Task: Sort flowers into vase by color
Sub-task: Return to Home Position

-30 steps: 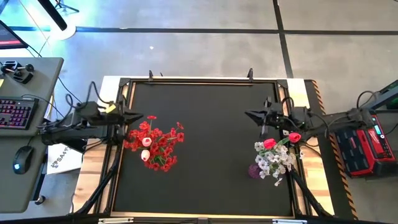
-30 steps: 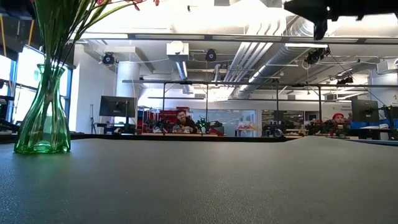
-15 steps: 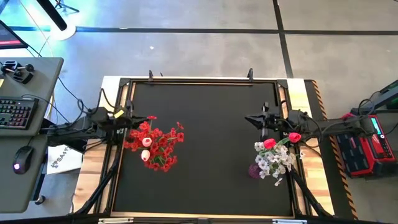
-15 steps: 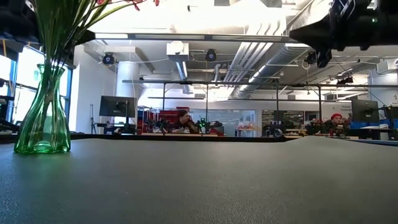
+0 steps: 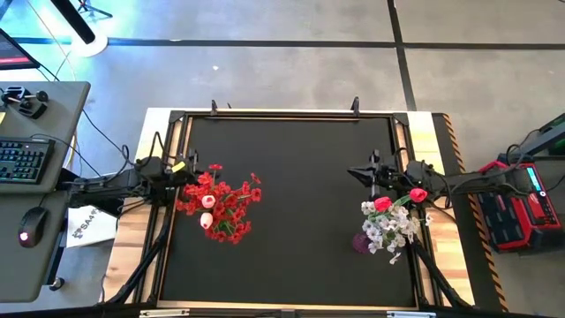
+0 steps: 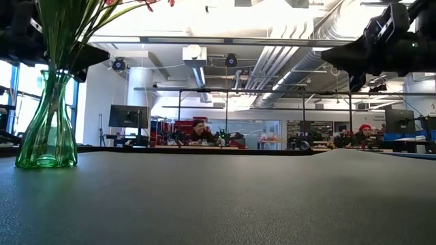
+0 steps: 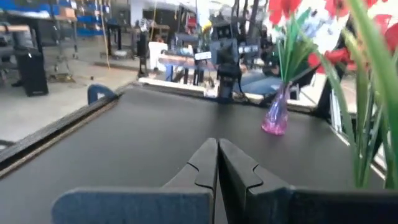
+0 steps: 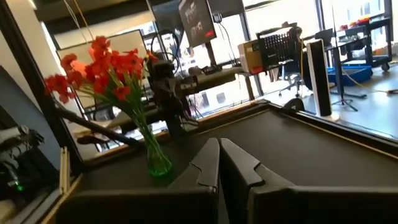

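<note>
Ref = table. Left vase stands on table's left half, nr the left edge, abt mid-depth. 1st flowers sit in it, heads spread over its top. Right vase stands on table's right half, nr the right edge, closer to table's front edge. 2nd flowers sit in it. Left gripper hangs over table's left edge, just to the far side of left vase. Right gripper hangs over table's right half, on the far side of right vase. Off table, left: desk w/ keyboard & mouse on it. Off table, right: case on the floor.
</note>
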